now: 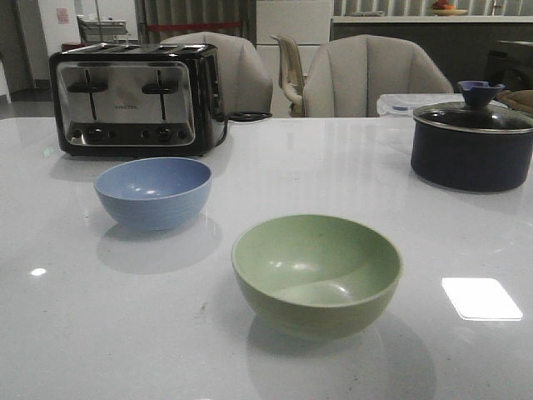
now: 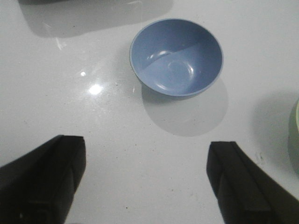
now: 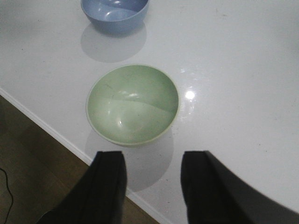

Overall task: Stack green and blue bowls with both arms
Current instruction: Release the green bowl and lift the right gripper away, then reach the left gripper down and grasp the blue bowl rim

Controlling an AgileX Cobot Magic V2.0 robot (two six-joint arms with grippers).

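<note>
The blue bowl (image 1: 153, 192) stands upright and empty on the white table, left of centre. The green bowl (image 1: 316, 273) stands upright and empty nearer the front, right of the blue one, apart from it. Neither arm shows in the front view. In the left wrist view my left gripper (image 2: 145, 151) is open and empty above the bare table, short of the blue bowl (image 2: 176, 57). In the right wrist view my right gripper (image 3: 153, 163) is open and empty over the table's front edge, just short of the green bowl (image 3: 132, 104); the blue bowl (image 3: 115, 14) lies beyond.
A black-and-chrome toaster (image 1: 135, 98) stands at the back left. A dark navy lidded pot (image 1: 471, 143) stands at the back right. Chairs (image 1: 366, 77) stand behind the table. The table's front edge (image 3: 56, 134) and the wood floor show below the right gripper.
</note>
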